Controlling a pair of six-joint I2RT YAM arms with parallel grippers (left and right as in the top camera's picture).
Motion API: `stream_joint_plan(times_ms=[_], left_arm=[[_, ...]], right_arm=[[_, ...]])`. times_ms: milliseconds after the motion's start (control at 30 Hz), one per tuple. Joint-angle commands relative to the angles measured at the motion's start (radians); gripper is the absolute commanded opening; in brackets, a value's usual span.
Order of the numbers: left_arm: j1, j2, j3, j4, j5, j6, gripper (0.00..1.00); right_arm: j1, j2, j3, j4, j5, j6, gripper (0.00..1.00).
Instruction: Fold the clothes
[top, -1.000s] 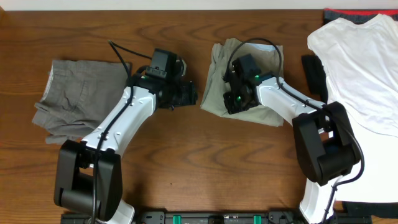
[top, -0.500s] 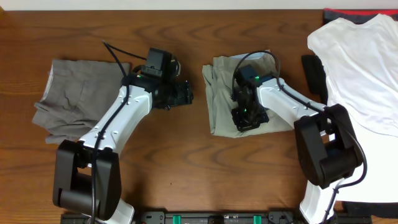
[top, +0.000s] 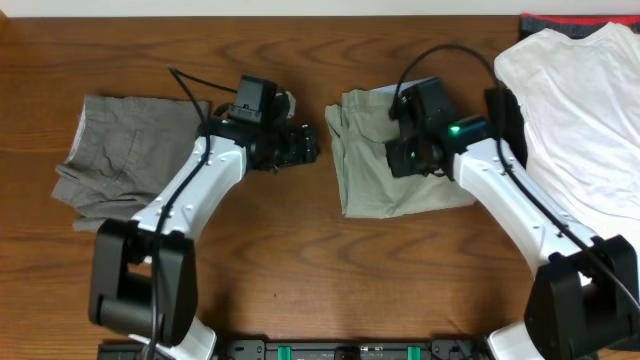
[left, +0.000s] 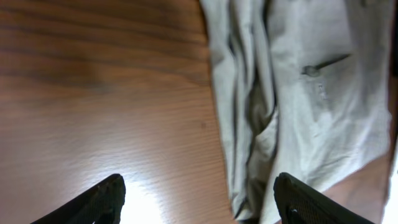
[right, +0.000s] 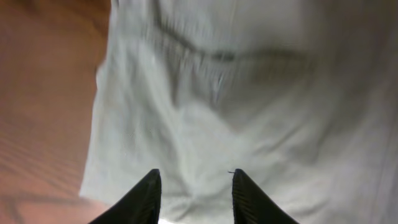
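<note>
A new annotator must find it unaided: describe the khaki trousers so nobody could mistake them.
On the wooden table, look at the middle, toward the far edge. The khaki trousers lie there folded into a compact rectangle. They are lighter beige than the grey trousers at left and darker than the white T-shirt at right.

Pale khaki trousers (right: 249, 93), creased and slightly blurred, fill most of the frame, with the wooden table (right: 43, 93) showing along the left. At the bottom edge the right gripper (right: 194, 200) has its two dark fingertips apart over the cloth, with nothing between them.
</note>
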Motion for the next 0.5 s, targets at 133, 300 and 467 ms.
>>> stream_joint_plan(times_ms=[133,300,467], left_arm=[[0.002,0.112,-0.005,0.100,0.165,0.012,0.81],[0.002,0.140,-0.005,0.141,0.164,0.009,0.81],[0.002,0.168,-0.005,0.156,0.164,0.009,0.81]], right_arm=[[-0.016,0.131,-0.001,0.104,-0.118,0.066,0.20],[-0.015,0.256,-0.001,0.117,-0.151,0.105,0.09],[-0.016,0.331,-0.001,0.095,-0.175,0.105,0.06]])
